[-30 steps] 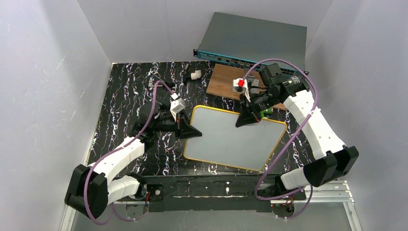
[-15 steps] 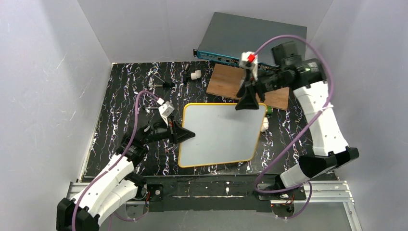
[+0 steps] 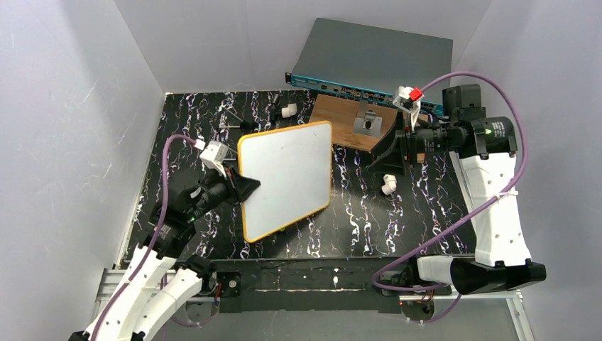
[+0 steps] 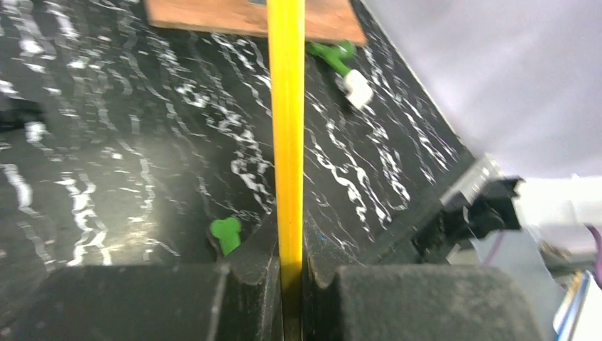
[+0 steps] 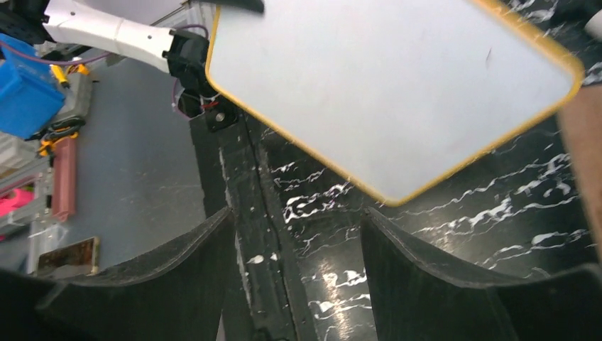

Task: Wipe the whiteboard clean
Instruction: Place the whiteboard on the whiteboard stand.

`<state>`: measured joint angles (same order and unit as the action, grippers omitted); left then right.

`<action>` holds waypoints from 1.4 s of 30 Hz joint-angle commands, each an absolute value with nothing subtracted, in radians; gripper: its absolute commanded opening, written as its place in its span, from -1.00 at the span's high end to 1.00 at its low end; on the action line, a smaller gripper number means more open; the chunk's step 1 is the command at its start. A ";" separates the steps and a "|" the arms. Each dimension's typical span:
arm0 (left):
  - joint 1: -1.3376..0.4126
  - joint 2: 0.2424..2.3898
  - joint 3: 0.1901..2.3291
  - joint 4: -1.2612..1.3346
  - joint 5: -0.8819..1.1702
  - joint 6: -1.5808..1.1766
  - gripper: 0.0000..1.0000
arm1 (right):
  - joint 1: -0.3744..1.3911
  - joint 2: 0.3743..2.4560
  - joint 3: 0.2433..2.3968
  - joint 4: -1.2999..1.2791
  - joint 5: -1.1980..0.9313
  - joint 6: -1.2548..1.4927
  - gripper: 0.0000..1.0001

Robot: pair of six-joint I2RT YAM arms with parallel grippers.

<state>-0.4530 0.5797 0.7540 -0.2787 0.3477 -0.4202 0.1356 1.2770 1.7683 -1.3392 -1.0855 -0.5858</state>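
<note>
The whiteboard (image 3: 286,177) is white and blank, with a thin orange-yellow frame. It hangs tilted above the black marbled table, left of centre. My left gripper (image 3: 245,190) is shut on its left edge. In the left wrist view the yellow frame (image 4: 286,106) runs edge-on between the closed pads of that gripper (image 4: 289,249). My right gripper (image 3: 387,150) stands apart to the right, near the wooden board, open and empty. In the right wrist view the whiteboard (image 5: 390,85) floats beyond that gripper's (image 5: 298,220) spread fingers (image 5: 426,270).
A brown wooden board (image 3: 341,124) at the back carries a small metal piece (image 3: 367,122). Behind it sits a grey box with a teal front (image 3: 369,57). Small white pieces (image 3: 388,183) (image 3: 287,110) and green ones (image 4: 226,233) (image 4: 334,53) lie on the table.
The left gripper has lifted the whiteboard higher, tilted it and swung it left. The right gripper has opened and pulled back up and to the right, away from the board.
</note>
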 commanded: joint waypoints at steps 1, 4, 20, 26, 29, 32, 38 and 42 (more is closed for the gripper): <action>-0.446 0.613 0.942 -0.298 0.068 -0.360 1.00 | 0.103 1.229 1.637 -1.227 -1.162 -0.548 -0.42; -0.446 0.650 1.008 -0.303 -0.026 -0.295 1.00 | 0.090 1.168 1.499 -1.122 -1.179 -0.490 -0.42; -0.416 0.935 1.235 -0.097 -0.253 -0.051 1.00 | 0.065 1.082 1.302 -0.966 -1.187 -0.431 -0.48; -0.334 1.049 1.309 -0.015 -0.218 -0.037 1.00 | 0.059 1.081 1.298 -0.963 -1.189 -0.430 -0.48; -0.270 1.094 1.344 0.032 -0.188 -0.067 1.00 | 0.058 1.084 1.296 -0.961 -1.189 -0.428 -0.48; -0.220 1.140 1.369 0.065 -0.164 -0.092 1.00 | 0.058 1.088 1.296 -0.961 -1.190 -0.428 -0.49; -0.162 1.232 1.377 0.161 -0.115 -0.116 1.00 | 0.054 1.093 1.294 -0.960 -1.185 -0.426 -0.48; -0.152 1.276 1.358 0.231 -0.098 -0.117 1.00 | 0.052 1.101 1.295 -0.960 -1.185 -0.426 -0.48</action>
